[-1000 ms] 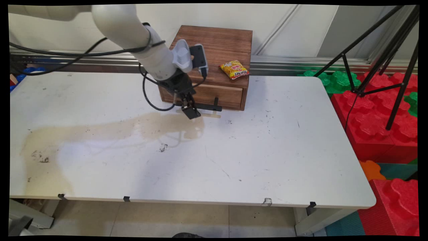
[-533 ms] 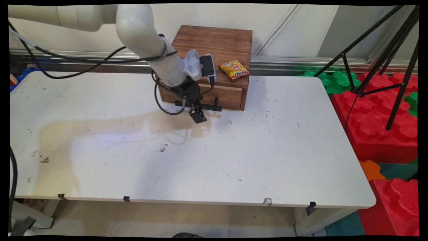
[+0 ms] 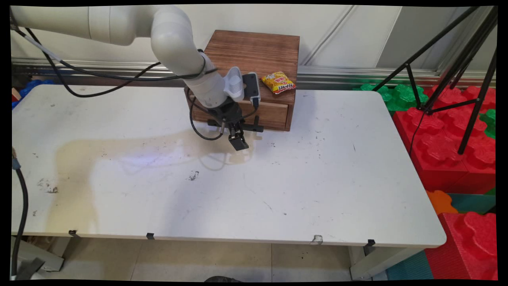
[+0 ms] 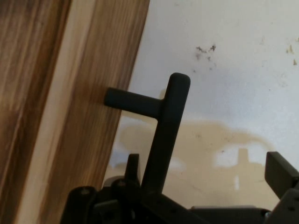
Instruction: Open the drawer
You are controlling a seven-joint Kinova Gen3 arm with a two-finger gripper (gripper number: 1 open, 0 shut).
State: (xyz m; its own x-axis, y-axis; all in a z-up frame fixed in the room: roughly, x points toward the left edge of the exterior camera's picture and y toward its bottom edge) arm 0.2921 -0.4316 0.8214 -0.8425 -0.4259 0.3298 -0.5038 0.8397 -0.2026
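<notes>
Robot lab — tripod, foam blocks, scuffed table.

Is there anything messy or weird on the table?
Yes. The white table has a big brownish shadow running from its left side to under the gripper, cast by the arm. Black scuff marks dot it too. The snack packet lies askew on the wooden drawer box.

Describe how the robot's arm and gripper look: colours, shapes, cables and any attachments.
The arm is made of smooth, rounded white tube sections joined at elbow-like bends. Black cables hang in loops beside it. Near the wrist sits a ribbed pale grey housing with a black box. The gripper is black, with a jointed linkage.
</notes>
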